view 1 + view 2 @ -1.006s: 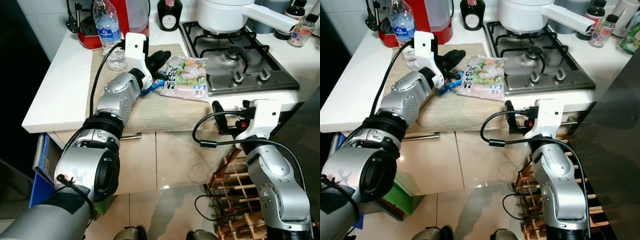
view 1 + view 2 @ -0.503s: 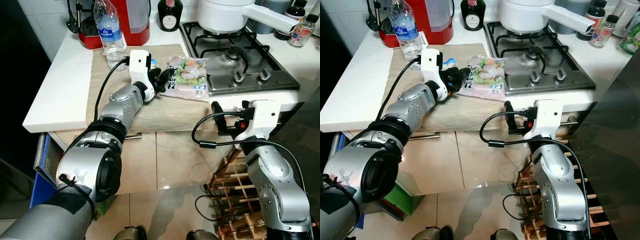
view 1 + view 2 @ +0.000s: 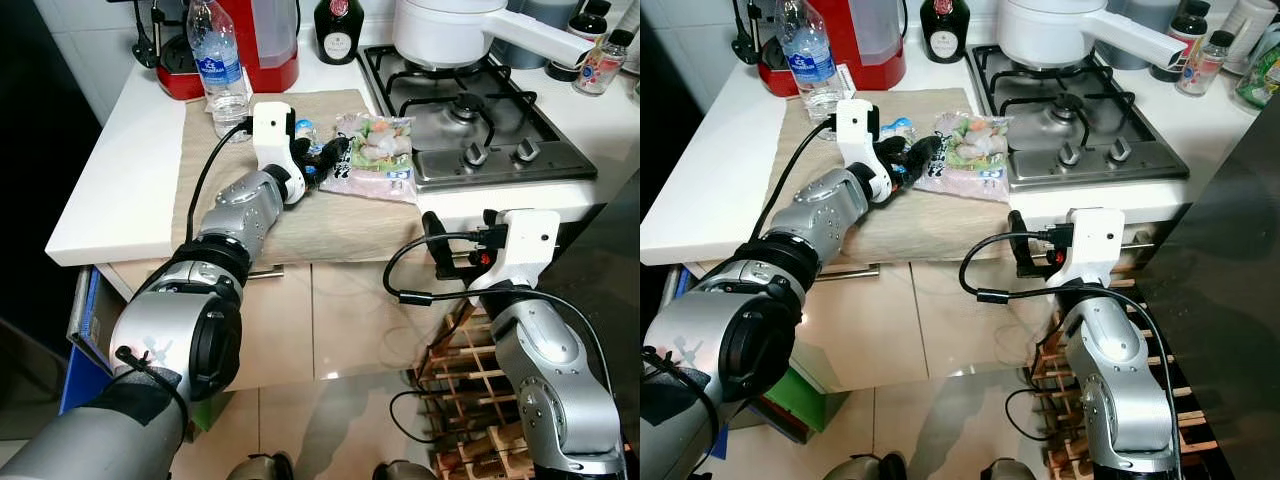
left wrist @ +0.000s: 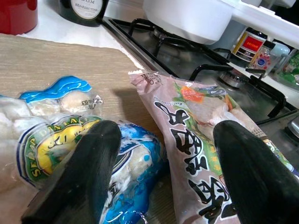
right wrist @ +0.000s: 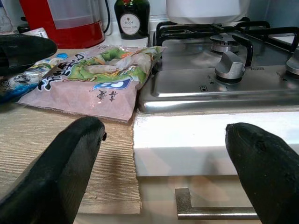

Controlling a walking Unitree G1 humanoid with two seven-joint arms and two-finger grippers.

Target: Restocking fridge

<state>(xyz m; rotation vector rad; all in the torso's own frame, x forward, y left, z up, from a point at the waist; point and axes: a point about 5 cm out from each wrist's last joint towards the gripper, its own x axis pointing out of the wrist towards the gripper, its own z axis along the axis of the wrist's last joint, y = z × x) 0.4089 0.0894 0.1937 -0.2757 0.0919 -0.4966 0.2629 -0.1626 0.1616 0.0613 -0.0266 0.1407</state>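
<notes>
I take the woven mat (image 3: 300,215) on the white counter (image 3: 120,190) as my landmark. My left gripper (image 3: 322,158) is out over the mat's far half with its fingers spread wide; through the left wrist camera one finger (image 4: 79,177) lies over the blue and yellow bag of white balls (image 4: 60,149) and the other finger (image 4: 247,172) over the pink frozen-food bag (image 4: 196,135), and neither bag is pinched between them. The pink bag (image 3: 375,160) lies at the mat's far right corner, its right edge against the steel hob (image 3: 490,130), so there is little room on that side. The small blue bag sits just left of it, partly under my wrist, and its full outline is hidden. The near half of the mat is bare up to the counter's front edge. A water bottle (image 3: 222,70) stands at the mat's far left corner with a red appliance (image 3: 250,45) and a dark bottle (image 3: 340,25) behind, which crowds the back edge. My right gripper (image 3: 455,250) is just above the counter's front edge, right of the mat, fingers apart and holding nothing; its camera looks level along the mat toward the pink bag. A white pot (image 3: 450,30) on the hob is cut off at the frame's top.
</notes>
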